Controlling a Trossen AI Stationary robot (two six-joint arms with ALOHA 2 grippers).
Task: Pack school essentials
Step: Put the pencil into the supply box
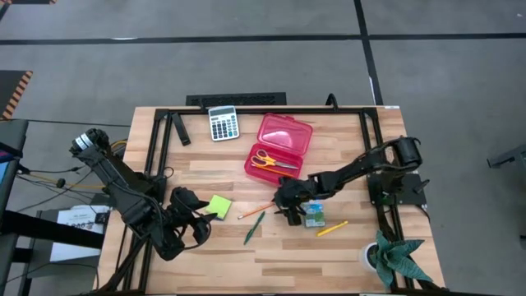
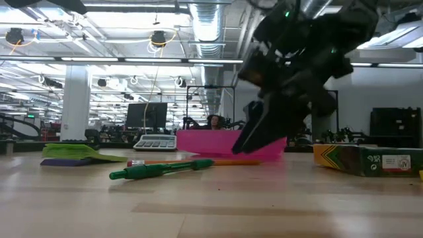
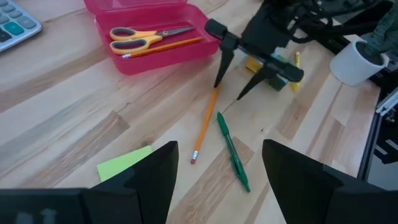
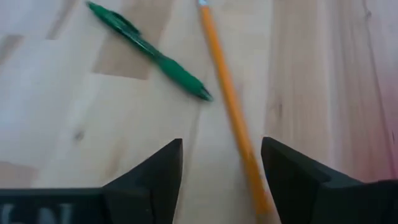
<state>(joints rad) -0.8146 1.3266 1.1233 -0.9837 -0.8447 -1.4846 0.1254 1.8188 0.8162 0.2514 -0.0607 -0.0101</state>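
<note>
Packing barely begun: only the scissors and one pencil sit in the red case

In the high view the right gripper (image 1: 289, 215) hangs with its fingers spread just above the orange pencil (image 1: 256, 210) at the centre of the frame, gripping nothing; the left gripper (image 1: 200, 228), also spread and empty, waits at lower left beside the sticky-note pad (image 1: 219, 206). The scissors (image 1: 271, 161) lie inside the red case (image 1: 297, 136) above centre, with a pencil alongside them. Left on the table are the green pen (image 1: 253, 228) below centre, the small carton (image 1: 315, 216) and the yellow pencil (image 1: 332, 228) right of it. The calculator (image 1: 223, 123) stays at upper centre
</note>
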